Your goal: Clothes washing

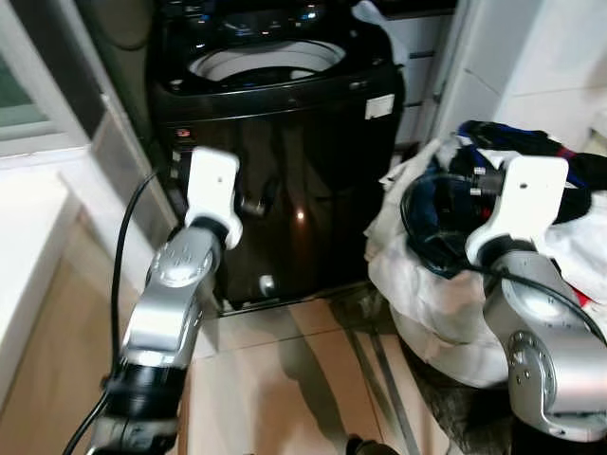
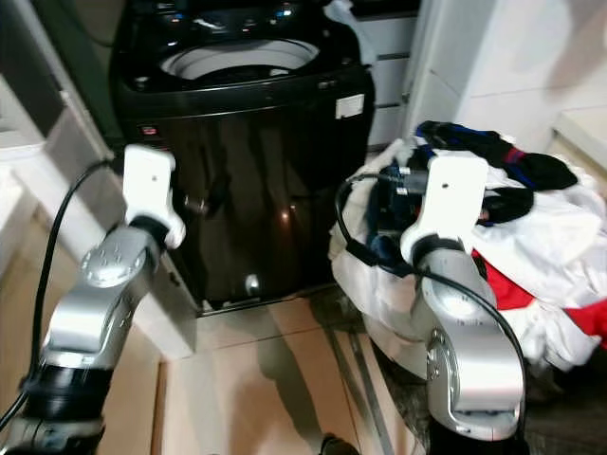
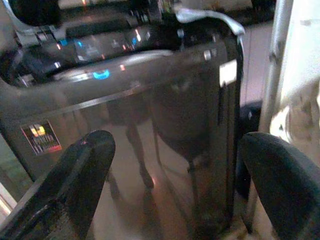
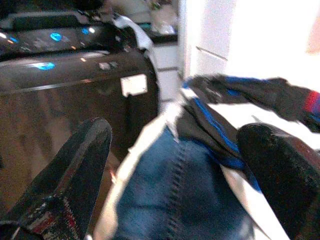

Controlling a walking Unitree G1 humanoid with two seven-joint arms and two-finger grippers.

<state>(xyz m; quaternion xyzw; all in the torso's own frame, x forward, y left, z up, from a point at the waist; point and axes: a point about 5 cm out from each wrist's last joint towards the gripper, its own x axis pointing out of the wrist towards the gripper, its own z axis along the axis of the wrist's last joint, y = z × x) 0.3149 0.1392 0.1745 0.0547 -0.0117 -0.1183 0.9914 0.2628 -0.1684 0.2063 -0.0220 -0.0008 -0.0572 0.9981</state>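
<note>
Beside the open washing machine (image 1: 275, 161), laundry pile (image 2: 512, 246) faces the spread right gripper (image 4: 175, 165)

home laundry corner, washing machine (image 1: 275, 161), heaped clothes (image 2: 531, 256)

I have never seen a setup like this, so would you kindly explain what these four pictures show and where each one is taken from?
The two wide pictures come from the humanoid robot's head camera, looking down at its silver arms. Ahead stands a black top-loading washing machine with its lid open; to the robot's right sits a pile of laundry. The other two pictures come from wrist cameras, each looking along its gripper's two black fingers. The left gripper faces the machine's front; the right gripper points at blue denim in the pile. Both are open, holding nothing.
</note>
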